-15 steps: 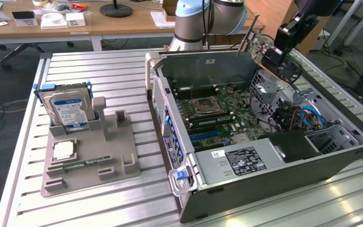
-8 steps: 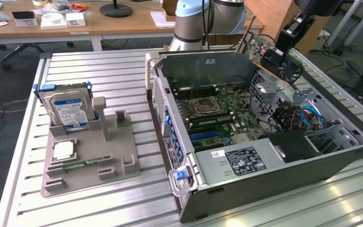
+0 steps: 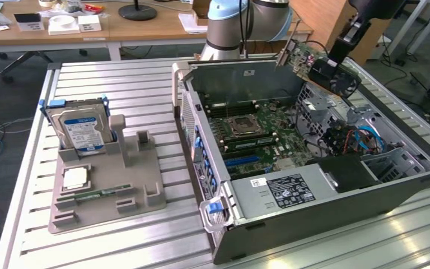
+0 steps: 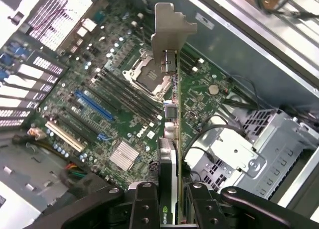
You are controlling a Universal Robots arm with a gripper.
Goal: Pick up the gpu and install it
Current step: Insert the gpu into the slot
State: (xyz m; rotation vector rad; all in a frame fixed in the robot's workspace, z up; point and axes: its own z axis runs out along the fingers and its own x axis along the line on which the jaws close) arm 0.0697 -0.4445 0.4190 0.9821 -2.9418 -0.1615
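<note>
Gripper [image 4: 169, 198] fingers [image 4: 144, 201] are clamped on gpu [image 4: 168, 162]. Card is held edge-on between them, w/ metal bracket [image 4: 169, 25] beyond fingertips, over motherboard [image 4: 114, 89]. Judged light, stiff, fragile; best held by edges, not components.

Exterior view: bright, even daylight-type light, soft shadows only. Strongest glare sits on the ribbed silver aluminium table [image 3: 394, 235], w/ pale streaks toward the exterior view's right. Inside of the open dark-grey metal computer case [image 3: 312, 224] is dimmer, esp. around the black plastic shroud [image 3: 346, 171].

Wrist view: green motherboard [image 4: 124, 89] evenly lit. Perforated white vent panel [image 4: 55, 15] is blown out. Thin flat black-and-green gpu [image 4: 168, 159] is seen edge-on, its pale metal bracket [image 4: 172, 30] bright but not clipped. Black gripper [image 4: 172, 209] sits close to lens, soft & dim. Dark cables [image 4: 75, 176] nr it look smeared.
</note>
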